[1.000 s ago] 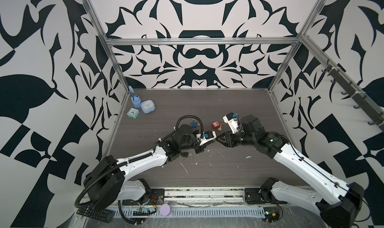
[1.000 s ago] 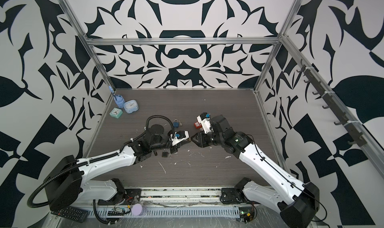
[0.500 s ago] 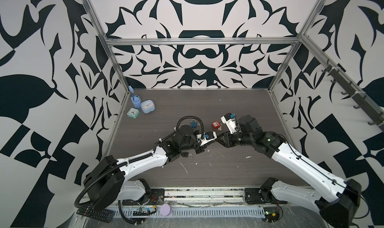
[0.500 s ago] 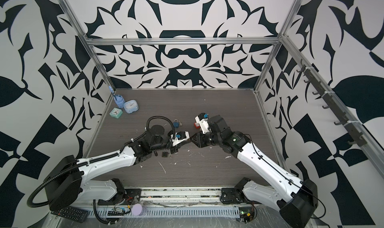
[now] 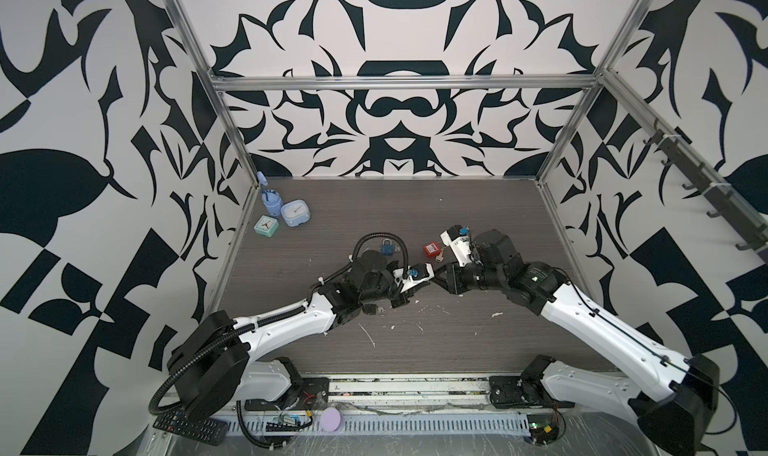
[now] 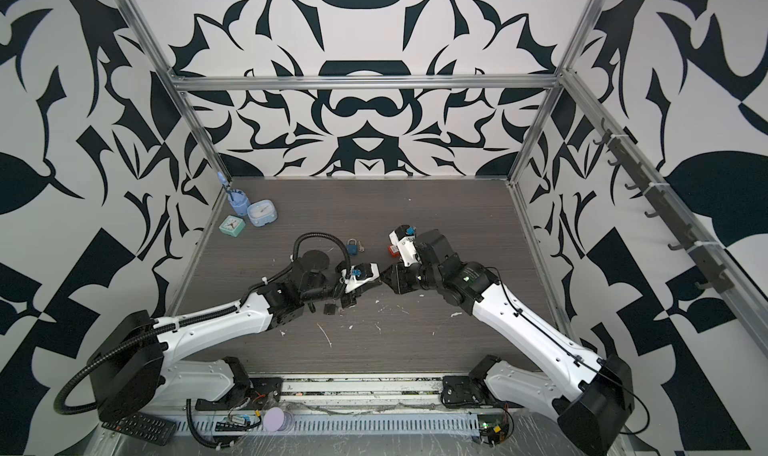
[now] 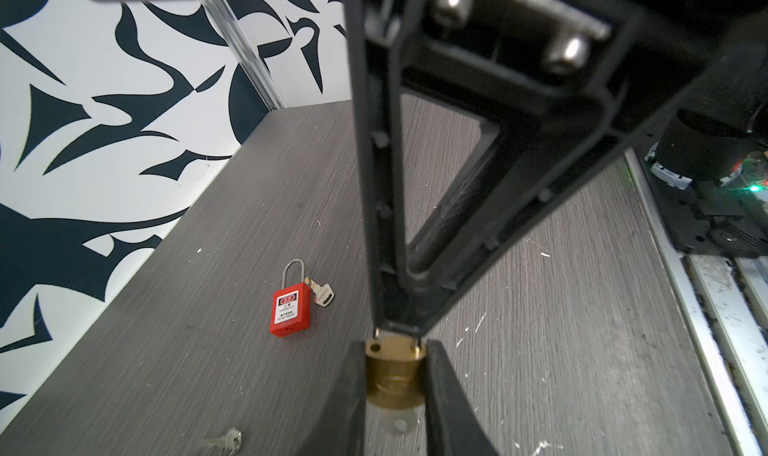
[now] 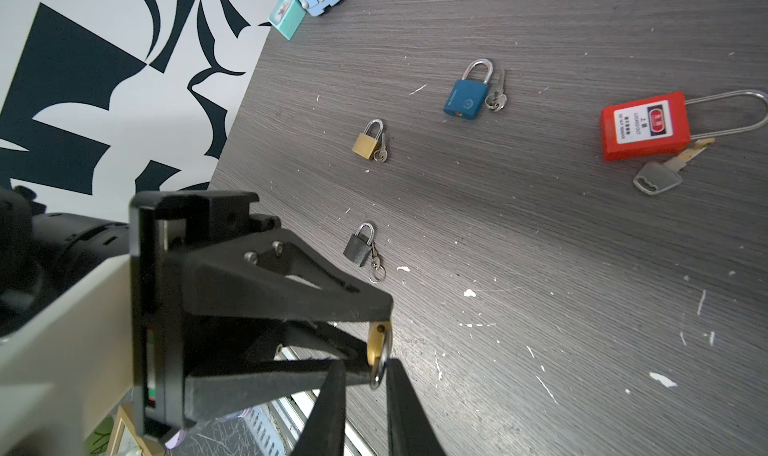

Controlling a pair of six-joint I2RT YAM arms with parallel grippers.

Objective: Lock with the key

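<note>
Padlock [image 7: 395, 375], brass with its key [image 7: 398, 425] sticking from the base, is gripped by the closed left claw [image 7: 395, 347] over the middle of the worktop [image 5: 374, 209]. The right claw [image 8: 368, 364] brackets its shackle [image 8: 376, 377]; I cannot tell whether it pinches. A red padlock [image 5: 432, 248] lies at twelve o'clock beyond.
</note>
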